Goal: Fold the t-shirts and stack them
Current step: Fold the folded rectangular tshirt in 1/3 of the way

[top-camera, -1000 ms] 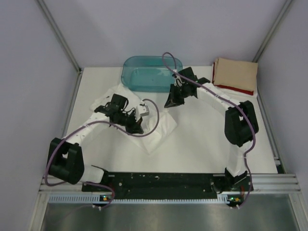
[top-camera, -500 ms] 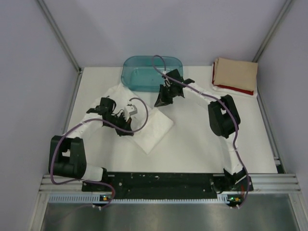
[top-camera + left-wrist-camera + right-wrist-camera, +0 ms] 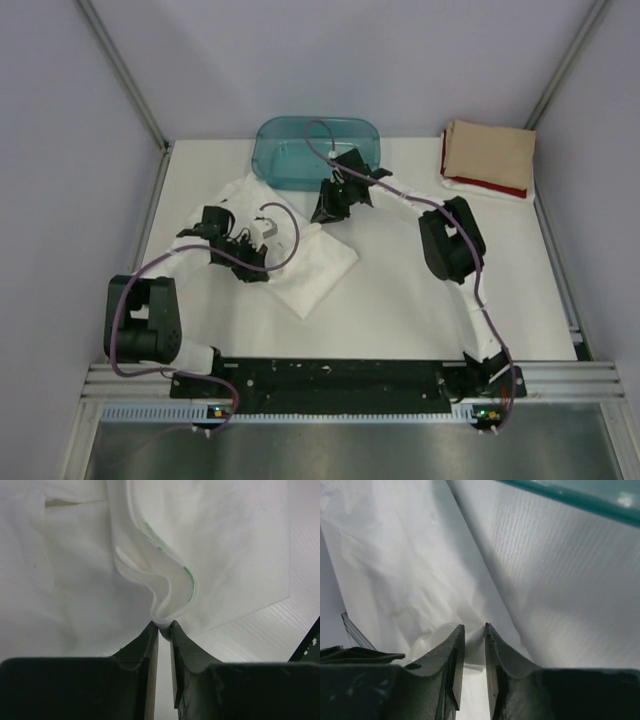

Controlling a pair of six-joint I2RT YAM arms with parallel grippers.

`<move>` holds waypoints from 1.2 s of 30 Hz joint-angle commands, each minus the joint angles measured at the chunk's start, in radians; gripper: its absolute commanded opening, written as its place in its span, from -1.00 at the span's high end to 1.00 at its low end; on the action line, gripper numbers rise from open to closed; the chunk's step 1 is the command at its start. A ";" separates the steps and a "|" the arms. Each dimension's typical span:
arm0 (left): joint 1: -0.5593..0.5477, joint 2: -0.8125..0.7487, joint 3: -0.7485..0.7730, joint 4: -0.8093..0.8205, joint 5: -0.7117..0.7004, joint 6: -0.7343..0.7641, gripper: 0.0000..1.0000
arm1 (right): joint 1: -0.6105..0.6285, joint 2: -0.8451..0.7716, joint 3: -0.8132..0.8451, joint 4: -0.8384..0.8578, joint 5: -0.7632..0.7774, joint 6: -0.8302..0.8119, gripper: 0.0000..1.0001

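1. Both arms moved left; white tee (image 3: 318, 268) sits folded, left-centre on counter (image 3: 430, 290).
2. Left end effector (image 3: 162, 625) pinches a tee ridge; right end effector (image 3: 474, 628) nearly closed, grip unclear.
3. Fold looks placed; release next.

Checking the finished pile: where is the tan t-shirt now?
In the top view the tan t-shirt lies folded at the far right corner of the table, on top of the red t-shirt, right of the teal tub.
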 commanded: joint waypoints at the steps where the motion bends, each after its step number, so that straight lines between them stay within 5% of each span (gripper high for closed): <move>1: 0.014 0.014 0.019 0.030 -0.078 -0.029 0.56 | 0.011 0.031 0.069 0.026 0.050 -0.029 0.31; 8: 0.088 -0.041 0.085 -0.034 -0.106 0.026 0.43 | 0.012 -0.140 0.051 -0.047 0.218 -0.201 0.00; 15: 0.077 -0.061 0.118 -0.094 -0.094 0.032 0.37 | 0.019 -0.304 -0.119 -0.086 0.328 -0.302 -0.05; 17: 0.036 -0.031 0.163 -0.115 -0.074 0.023 0.37 | 0.022 -0.340 -0.180 -0.086 0.271 -0.302 0.05; 22: -0.105 0.071 0.291 -0.152 -0.015 -0.005 0.47 | 0.061 -0.418 -0.354 -0.061 0.180 -0.278 0.79; 25: -0.205 0.118 0.286 -0.134 -0.032 0.014 0.51 | 0.075 -0.458 -0.484 0.004 0.136 -0.243 0.98; 31: -0.199 0.265 0.271 -0.043 -0.164 -0.057 0.80 | 0.075 -0.438 -0.634 0.028 0.165 -0.203 1.00; 36: -0.112 0.296 0.269 0.007 -0.242 -0.110 0.85 | 0.075 -0.458 -0.724 0.040 0.194 -0.183 1.00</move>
